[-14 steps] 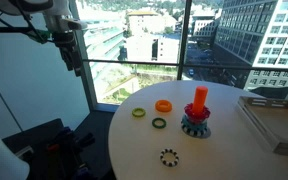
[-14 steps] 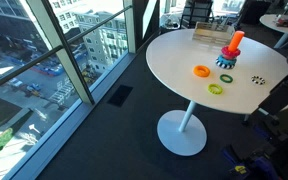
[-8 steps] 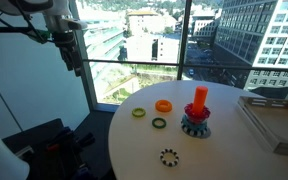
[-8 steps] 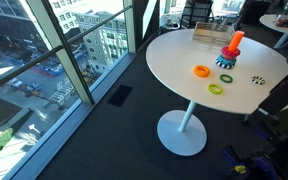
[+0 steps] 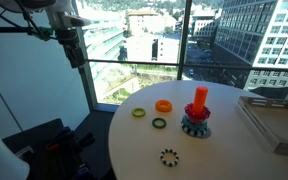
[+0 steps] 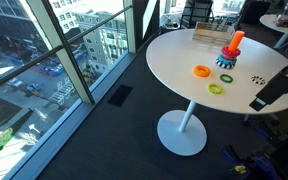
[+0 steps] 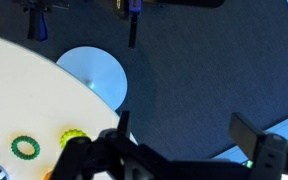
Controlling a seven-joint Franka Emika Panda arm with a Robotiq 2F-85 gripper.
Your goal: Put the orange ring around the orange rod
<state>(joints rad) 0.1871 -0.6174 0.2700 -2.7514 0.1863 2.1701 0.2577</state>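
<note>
The orange ring [image 5: 163, 105] lies flat on the round white table [image 5: 224, 160], just left of the orange rod [image 5: 200, 97]. The rod stands upright on its dark gear-shaped base [image 5: 195, 125]. Both also show in the other exterior view: the orange ring [image 6: 201, 71] and the orange rod [image 6: 235, 41]. My gripper [image 5: 75, 58] hangs high up, off the table's left side and far from the ring. In the wrist view the gripper [image 7: 184, 130] is open and empty over dark carpet.
A yellow-green ring [image 5: 139, 113], a dark green ring [image 5: 159, 123] and a small black toothed ring [image 5: 169, 157] lie on the table. A shallow tray [image 5: 274, 120] sits at its right. Glass window walls [image 5: 134, 50] stand behind. The table's pedestal foot [image 6: 181, 133] rests on carpet.
A dark part of the arm has come further into view at the right edge of an exterior view. The gripper has shifted slightly. The rings and rod have not moved.
</note>
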